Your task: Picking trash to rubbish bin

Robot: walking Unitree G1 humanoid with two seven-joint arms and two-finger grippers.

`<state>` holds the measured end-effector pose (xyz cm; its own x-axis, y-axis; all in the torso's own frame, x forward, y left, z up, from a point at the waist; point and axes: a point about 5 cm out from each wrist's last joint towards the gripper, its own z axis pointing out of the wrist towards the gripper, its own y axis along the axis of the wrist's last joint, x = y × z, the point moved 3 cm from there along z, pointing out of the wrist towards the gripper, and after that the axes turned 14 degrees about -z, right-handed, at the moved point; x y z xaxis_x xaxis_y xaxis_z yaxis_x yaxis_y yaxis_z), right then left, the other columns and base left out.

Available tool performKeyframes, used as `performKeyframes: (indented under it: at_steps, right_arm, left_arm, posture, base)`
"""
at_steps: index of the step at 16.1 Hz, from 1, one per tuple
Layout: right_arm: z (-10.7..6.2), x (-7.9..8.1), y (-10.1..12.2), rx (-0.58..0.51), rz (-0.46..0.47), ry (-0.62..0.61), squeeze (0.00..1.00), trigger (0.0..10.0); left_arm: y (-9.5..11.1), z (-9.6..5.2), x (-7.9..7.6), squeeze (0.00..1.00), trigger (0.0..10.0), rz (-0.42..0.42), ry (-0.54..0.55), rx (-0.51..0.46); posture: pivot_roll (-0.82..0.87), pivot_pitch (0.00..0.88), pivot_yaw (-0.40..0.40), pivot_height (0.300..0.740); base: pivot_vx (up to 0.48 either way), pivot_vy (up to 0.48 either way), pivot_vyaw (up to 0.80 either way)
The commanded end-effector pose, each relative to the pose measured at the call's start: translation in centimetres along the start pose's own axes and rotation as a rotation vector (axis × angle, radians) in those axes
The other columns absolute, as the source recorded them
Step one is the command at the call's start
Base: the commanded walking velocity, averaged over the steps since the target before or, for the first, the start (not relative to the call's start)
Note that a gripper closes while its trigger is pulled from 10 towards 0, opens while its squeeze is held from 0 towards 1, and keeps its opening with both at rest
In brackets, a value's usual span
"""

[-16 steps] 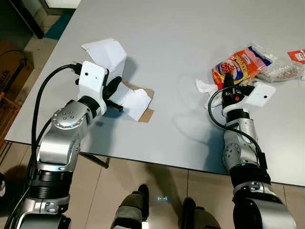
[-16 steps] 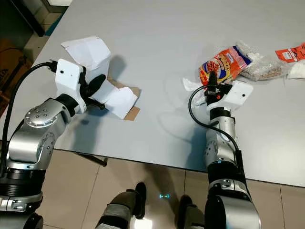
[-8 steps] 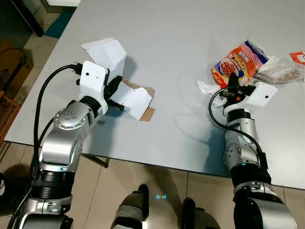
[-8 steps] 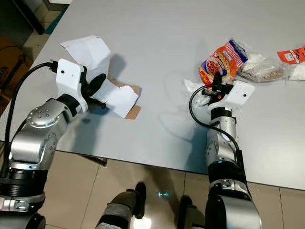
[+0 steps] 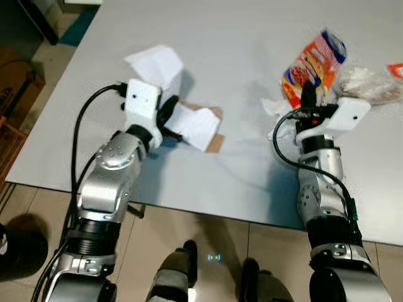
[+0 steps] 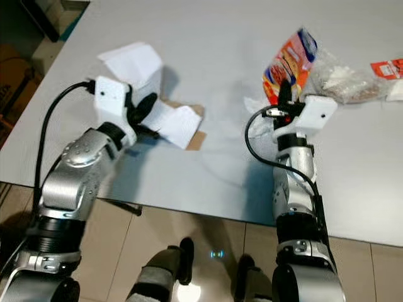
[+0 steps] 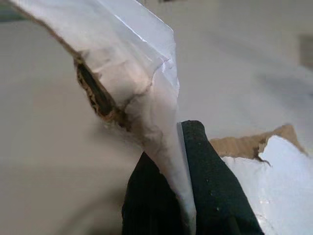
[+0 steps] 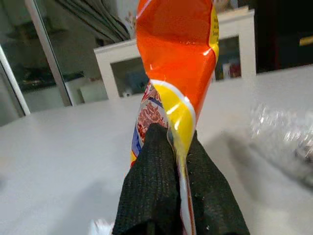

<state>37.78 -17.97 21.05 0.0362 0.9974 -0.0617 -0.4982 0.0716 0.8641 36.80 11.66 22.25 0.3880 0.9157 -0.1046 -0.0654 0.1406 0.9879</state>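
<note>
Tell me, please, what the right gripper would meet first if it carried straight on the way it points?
Nothing beyond the orange snack packet the right gripper already pinches; past that, probably the white cabinet beyond the table, though depth is unclear.

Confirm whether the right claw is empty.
No, the right claw is shut on the orange snack packet, whose edge is pinched between its black fingers.
</note>
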Motion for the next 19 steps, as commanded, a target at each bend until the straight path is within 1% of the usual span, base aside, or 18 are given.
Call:
performKeyframes:
  at_steps: [1,2,3,4,5,6,7,8,9,10,11,12,14,15,16,17,19]
  right_arm:
    - [-0.2,-0.1,0.5,-0.007,-0.03,0.022,0.0,0.0]
    - [0.0,-0.1,1.5,-0.033,-0.053,0.047,0.0,0.0]
    - [-0.1,-0.1,2.5,-0.049,-0.081,0.079,0.0,0.0]
    - [-0.4,-0.3,2.9,-0.053,-0.093,0.1,0.0,0.0]
    - [-0.8,-0.5,3.3,-0.051,-0.14,0.125,0.0,0.0]
    - [-1.3,-1.0,3.6,-0.048,-0.17,0.136,0.0,3.2]
    - [-1.9,-1.6,3.9,-0.033,-0.159,0.149,0.0,10.0]
    - [-2.6,-1.8,4.4,-0.022,-0.149,0.166,0.0,10.0]
    - [-3.2,-1.7,4.7,-0.007,-0.171,0.204,0.0,10.0]
    - [-3.6,-1.6,4.9,0.002,-0.185,0.225,0.0,10.0]
    - [-4.6,-1.6,5.2,0.039,-0.2,0.259,0.0,10.0]
    - [-5.1,-1.4,5.1,0.059,-0.223,0.275,0.0,10.0]
    - [-6.0,-1.0,5.2,0.086,-0.245,0.279,0.0,10.0]
    - [-6.1,-0.9,5.2,0.09,-0.248,0.271,0.0,10.0]
    - [-6.8,-0.8,5.2,0.105,-0.258,0.255,0.0,10.0]
    - [-7.6,-0.8,5.0,0.133,-0.259,0.245,0.0,10.0]
    - [-8.7,-0.6,4.8,0.173,-0.262,0.243,0.0,10.0]
  left_arm:
    - [-0.5,0.2,0.1,0.0,0.0,0.007,0.027,0.006]
    - [-0.8,0.7,-0.2,0.0,0.4,0.005,0.051,0.001]
    - [-1.3,1.0,-0.3,0.0,4.4,0.002,0.08,0.014]
    - [-1.7,1.2,-0.5,0.0,4.8,-0.003,0.086,0.016]
    - [-1.9,1.3,-0.4,0.0,4.3,-0.007,0.102,0.013]
    - [-2.3,1.5,-0.5,0.0,5.7,-0.01,0.115,0.014]
    - [-2.7,1.7,-0.5,0.0,10.0,-0.012,0.13,0.024]
    - [-3.2,2.0,-0.6,0.0,10.0,-0.022,0.136,0.039]
    - [-3.5,2.2,-0.8,0.0,10.0,-0.025,0.139,0.049]
    - [-3.6,2.3,-0.8,0.0,10.0,-0.025,0.142,0.047]
    - [-3.5,2.7,-1.1,0.0,10.0,-0.028,0.139,0.021]
    - [-3.1,2.8,-1.0,0.0,10.0,-0.015,0.152,-0.012]
    - [-2.0,2.8,-0.7,0.0,10.0,0.066,0.176,-0.086]
    - [-2.1,2.6,-0.6,0.0,10.0,0.072,0.16,-0.085]
    - [-2.9,2.1,0.0,0.0,10.0,0.109,0.139,-0.06]
    - [-4.1,1.5,1.1,0.0,10.0,0.119,0.15,-0.02]
    - [-5.0,1.1,1.7,0.0,10.0,0.107,0.17,-0.001]
  posture:
    - [0.4,0.201,0.058,0.74]
    - [0.38,0.183,0.041,0.74]
    - [0.36,0.172,0.033,0.74]
    - [0.34,0.16,0.023,0.74]
    - [0.33,0.155,0.019,0.74]
    - [0.3,0.144,0.009,0.74]
    - [0.27,0.13,0.002,0.74]
    - [0.25,0.124,0.002,0.74]
    - [0.22,0.117,-0.001,0.74]
    - [0.22,0.115,-0.001,0.74]
    - [0.18,0.107,0.0,0.74]
    - [0.16,0.104,0.002,0.74]
    - [0.15,0.096,0.003,0.74]
    - [0.14,0.094,0.001,0.74]
    - [0.13,0.099,-0.003,0.74]
    - [0.12,0.104,-0.007,0.74]
    - [0.1,0.102,-0.011,0.74]
  base:
    - [0.0,0.0,0.0]
    - [0.0,0.0,0.0]
    - [0.0,0.0,0.0]
    - [0.0,0.0,0.0]
    - [0.0,0.0,0.0]
    - [0.0,0.0,0.0]
    - [0.0,0.0,0.0]
    - [0.0,0.0,0.0]
    - [0.0,0.0,0.0]
    - [0.0,0.0,0.0]
    - [0.0,0.0,0.0]
    - [0.0,0.0,0.0]
    - [0.0,0.0,0.21]
    - [0.0,0.0,0.8]
    - [0.0,0.0,0.8]
    - [0.0,0.0,0.8]
    - [0.0,0.0,0.8]
